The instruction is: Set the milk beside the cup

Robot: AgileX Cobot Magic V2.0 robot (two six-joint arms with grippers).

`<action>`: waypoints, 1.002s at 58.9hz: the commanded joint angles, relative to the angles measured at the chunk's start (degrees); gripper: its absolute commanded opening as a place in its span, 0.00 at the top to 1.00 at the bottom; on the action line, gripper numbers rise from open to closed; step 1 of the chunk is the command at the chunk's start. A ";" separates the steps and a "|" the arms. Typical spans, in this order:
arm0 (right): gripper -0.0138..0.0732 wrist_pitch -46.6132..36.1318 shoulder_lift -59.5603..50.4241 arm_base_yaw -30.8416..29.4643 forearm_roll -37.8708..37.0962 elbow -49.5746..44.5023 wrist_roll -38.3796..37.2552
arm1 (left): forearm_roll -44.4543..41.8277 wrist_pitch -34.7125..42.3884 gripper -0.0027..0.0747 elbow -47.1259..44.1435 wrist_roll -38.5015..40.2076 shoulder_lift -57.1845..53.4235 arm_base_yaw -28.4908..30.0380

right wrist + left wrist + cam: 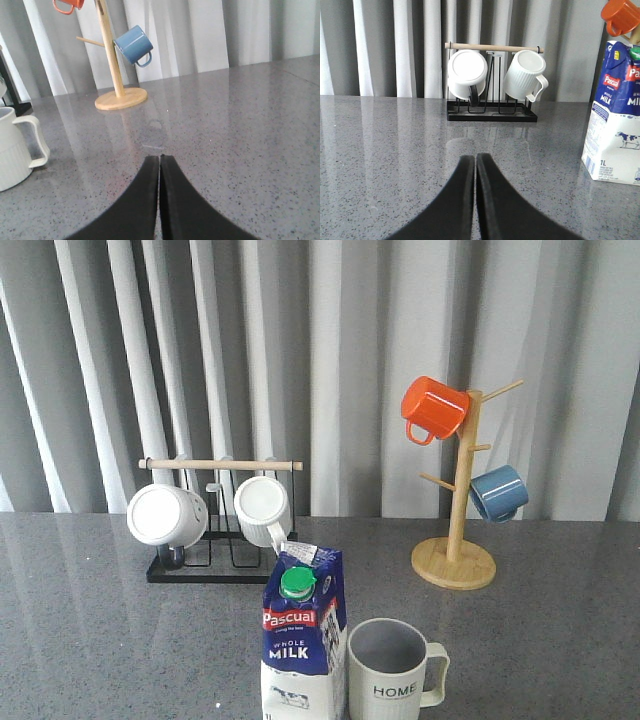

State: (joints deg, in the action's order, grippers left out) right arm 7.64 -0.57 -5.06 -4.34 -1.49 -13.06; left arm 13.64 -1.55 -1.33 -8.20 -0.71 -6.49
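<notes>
Blue and white, the milk [303,638] stands upright at the near edge of the grey speckled table [100,640], and right beside it on its right we see the cup [392,673] — handle pointing right, "HOME" facing us. Both grippers sit low over bare table, holding nothing: the left gripper [475,162] has its fingers pressed together, and the right gripper [159,162] is clenched too — both apart from the carton.

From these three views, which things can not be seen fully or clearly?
- Milk: base cut by the front view's bottom edge; right side cut in the left wrist view.
- Cup: base cut in the front view; mostly outside the right wrist view.
- Orange mug: partly cut by the left wrist view's edge.
</notes>
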 commanded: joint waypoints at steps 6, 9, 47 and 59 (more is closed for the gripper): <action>0.85 0.27 -0.56 -0.37 -0.44 -0.59 0.59 | 0.64 4.28 0.97 1.10 -0.02 -0.60 0.15; 0.85 0.71 -0.56 -0.37 -0.44 -0.59 0.59 | 0.64 4.28 0.97 1.10 -0.02 -0.60 0.15; 0.85 -7.03 -0.56 -0.37 -1.26 -0.54 1.82 | 0.64 4.28 0.97 1.10 -0.02 -0.60 0.15; 0.85 -13.36 -0.56 -0.37 -0.98 -0.54 1.59 | 0.64 4.28 0.97 1.10 -0.02 -0.60 0.15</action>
State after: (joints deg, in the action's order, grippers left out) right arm 0.00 -0.57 -5.06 -5.04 -1.51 -11.88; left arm 13.64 -1.55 -1.33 -8.20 -0.71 -6.49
